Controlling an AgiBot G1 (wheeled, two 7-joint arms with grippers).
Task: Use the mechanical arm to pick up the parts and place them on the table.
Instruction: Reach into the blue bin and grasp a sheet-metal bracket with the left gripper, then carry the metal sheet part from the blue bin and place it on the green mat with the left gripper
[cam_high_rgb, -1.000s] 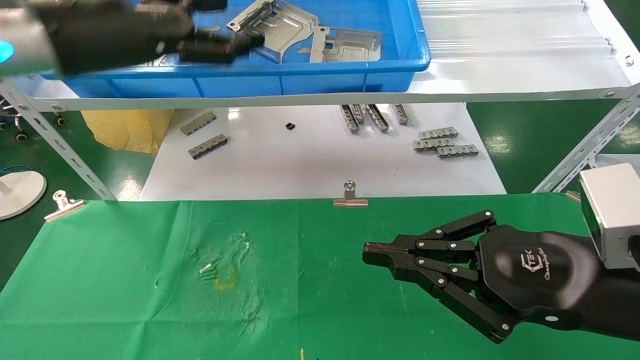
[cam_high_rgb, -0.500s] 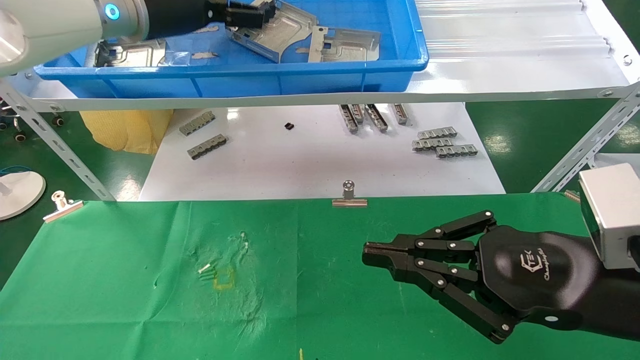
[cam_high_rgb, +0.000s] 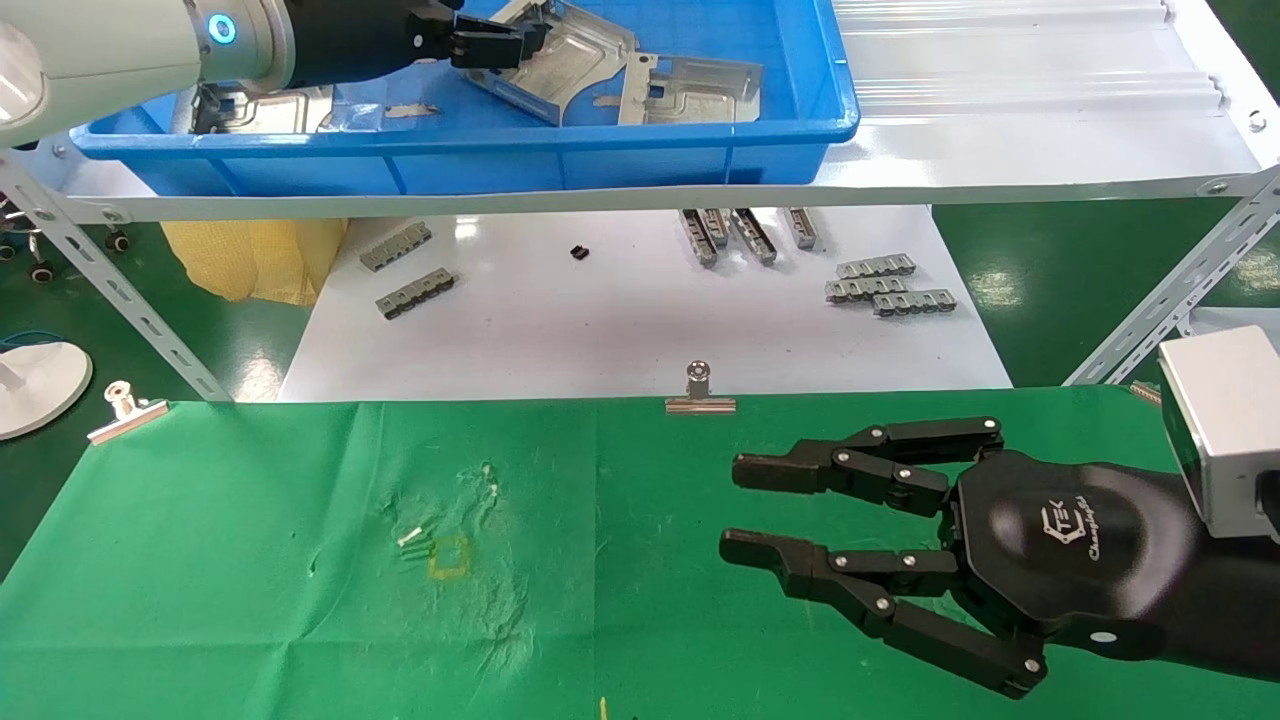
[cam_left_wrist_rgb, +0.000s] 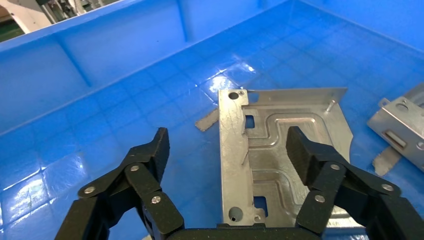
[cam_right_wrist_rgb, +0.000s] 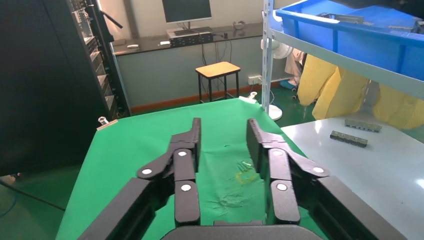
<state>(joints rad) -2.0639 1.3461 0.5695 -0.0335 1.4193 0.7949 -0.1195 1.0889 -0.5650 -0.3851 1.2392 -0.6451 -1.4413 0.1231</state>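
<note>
The part (cam_left_wrist_rgb: 280, 150) is bare stamped sheet metal, dull silver with fine scratches (ribs pressed in). The tray (cam_left_wrist_rgb: 100, 65) is glossy blue plastic, throwing white glare. Wrinkled matt green cloth covers the counter (cam_high_rgb: 250, 600). Both hands, left (cam_left_wrist_rgb: 227, 150) and right (cam_high_rgb: 745, 510), are matt black with bright rivets.

Head cam: set high, aimed fwd and down over green table (cam_high_rgb: 250, 560) to blue tray (cam_high_rgb: 600, 150) on shelf. Left wrist cam: held close inside tray (cam_left_wrist_rgb: 100, 75), same tray as head view. Right wrist cam: low over table (cam_right_wrist_rgb: 150, 140), cloth shared w/ head view.
</note>
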